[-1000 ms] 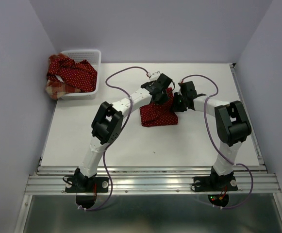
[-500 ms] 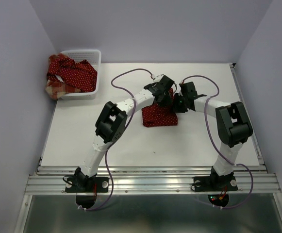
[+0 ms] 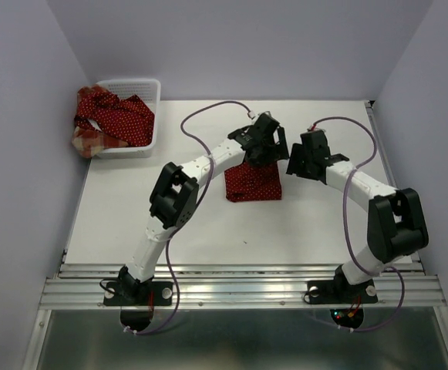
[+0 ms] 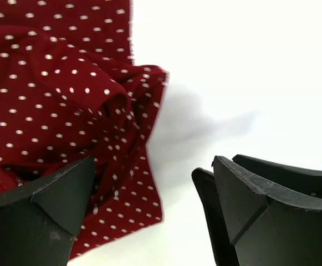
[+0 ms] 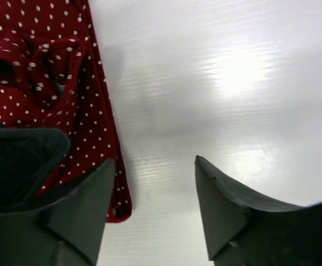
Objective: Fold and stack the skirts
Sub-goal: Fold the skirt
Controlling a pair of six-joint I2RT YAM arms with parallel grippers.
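Note:
A folded dark red polka-dot skirt [image 3: 253,182] lies in the middle of the table. My left gripper [image 3: 264,146] hovers over its far edge with the jaws wide open; in the left wrist view the skirt [image 4: 55,94] spreads under the left finger and nothing is held [image 4: 149,185]. My right gripper [image 3: 299,160] sits just right of the cloth, open and empty [image 5: 155,185], with the skirt's edge [image 5: 44,72] beside its left finger. Another polka-dot skirt [image 3: 119,116] and a plaid skirt [image 3: 85,143] hang out of the basket.
The white mesh basket [image 3: 148,86] stands at the table's back left corner against the wall. Purple cables loop from both wrists. A metal rail [image 3: 239,289] runs along the near edge by the arm bases.
Both grippers have opened and let go of the polka-dot skirt, which now rests folded on the table. The right arm has pulled away to the right.

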